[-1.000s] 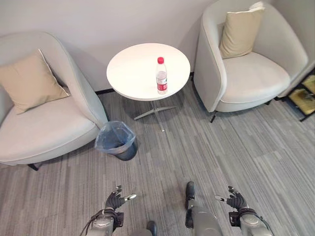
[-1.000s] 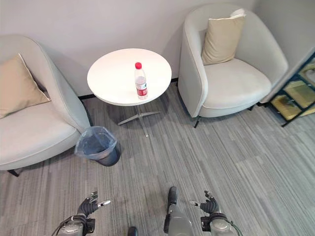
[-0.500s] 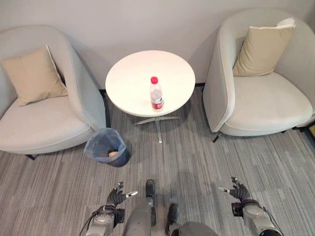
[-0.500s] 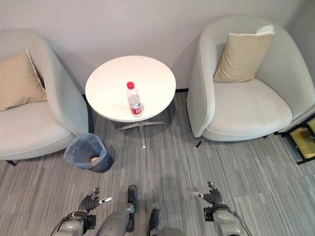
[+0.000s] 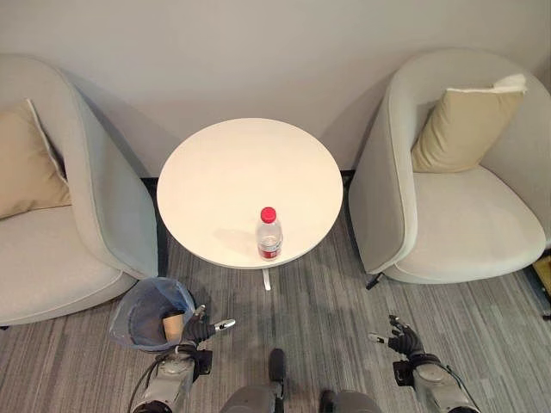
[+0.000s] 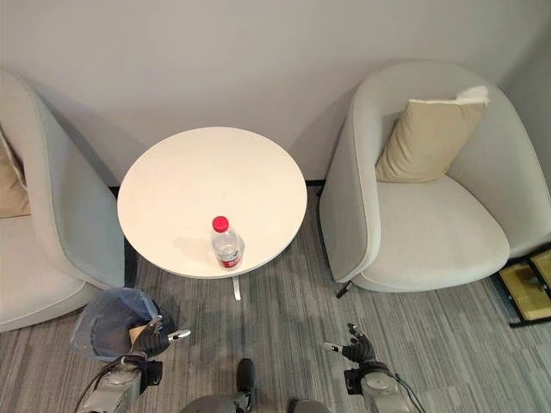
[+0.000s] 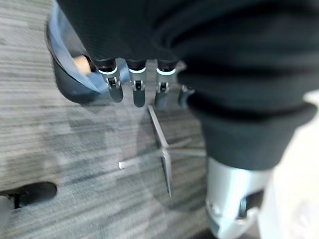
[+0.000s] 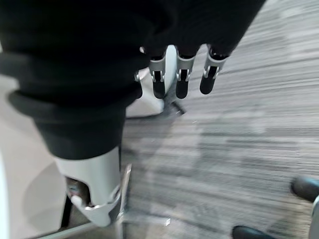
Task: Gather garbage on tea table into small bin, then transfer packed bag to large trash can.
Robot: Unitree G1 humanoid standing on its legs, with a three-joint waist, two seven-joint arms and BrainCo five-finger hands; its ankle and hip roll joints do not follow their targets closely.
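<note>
Clear red-capped bottle (image 5: 269, 235) upright on round white table (image 5: 215, 172), left hand (image 5: 202, 331) and right hand (image 5: 399, 340) slack-fingered, empty

Looks like an office lounge or waiting area: two pale tub armchairs (image 5: 448, 215) w/ tan cushions (image 5: 461, 125) flanking a small round white table (image 5: 250, 191), grey striped carpet (image 5: 327, 318), plain grey wall (image 5: 258, 52), small lined bin (image 5: 142, 314) beside the table.
</note>
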